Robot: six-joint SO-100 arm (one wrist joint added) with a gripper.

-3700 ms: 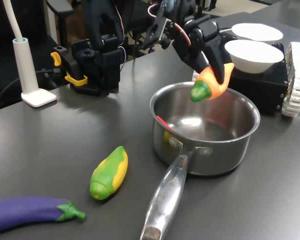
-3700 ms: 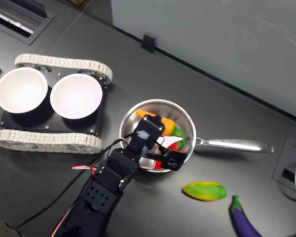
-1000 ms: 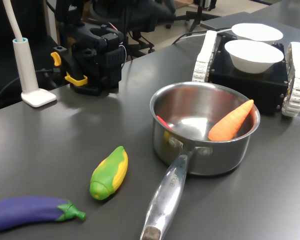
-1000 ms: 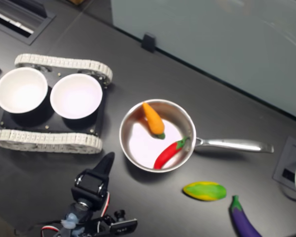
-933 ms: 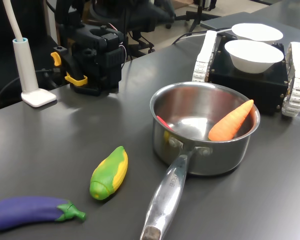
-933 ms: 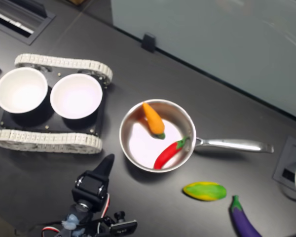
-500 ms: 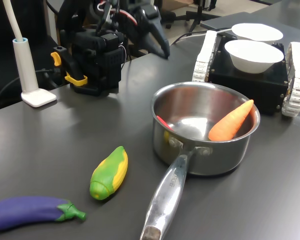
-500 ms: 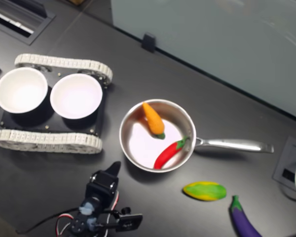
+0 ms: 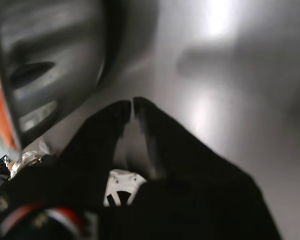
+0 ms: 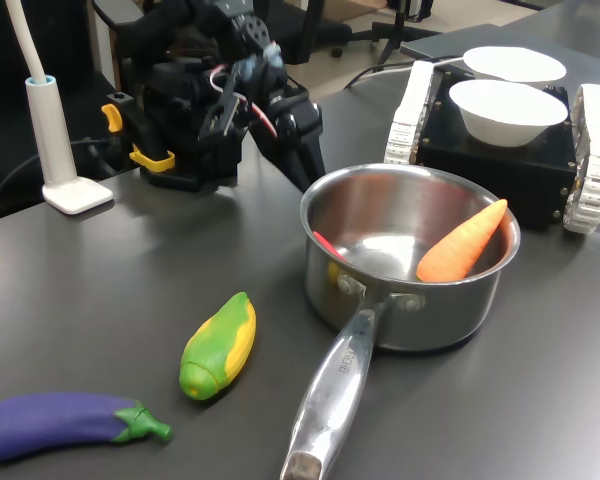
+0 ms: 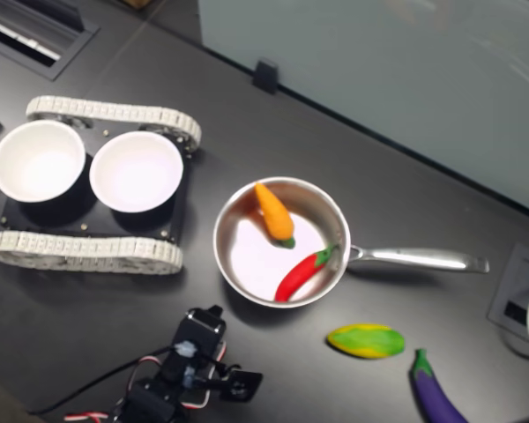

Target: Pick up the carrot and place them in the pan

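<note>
the carrot (image 10: 461, 243) lies inside the pan (image 10: 480, 290), leaning against its wall, beside a red chili (image 11: 301, 272) in the second exterior view. the gripper (image 9: 131, 105) is empty, its jaws nearly touching, just outside the pan's rim over the table (image 10: 100, 280). corn (image 10: 218, 346) and eggplant (image 10: 60, 422) lie apart near the handle.

- I find small lettering, seemingly a brand name, on the pan's handle in the first exterior view.
- In the wrist view, a small dark part beside my arm carries faint pale marks, too blurred to read.
</note>
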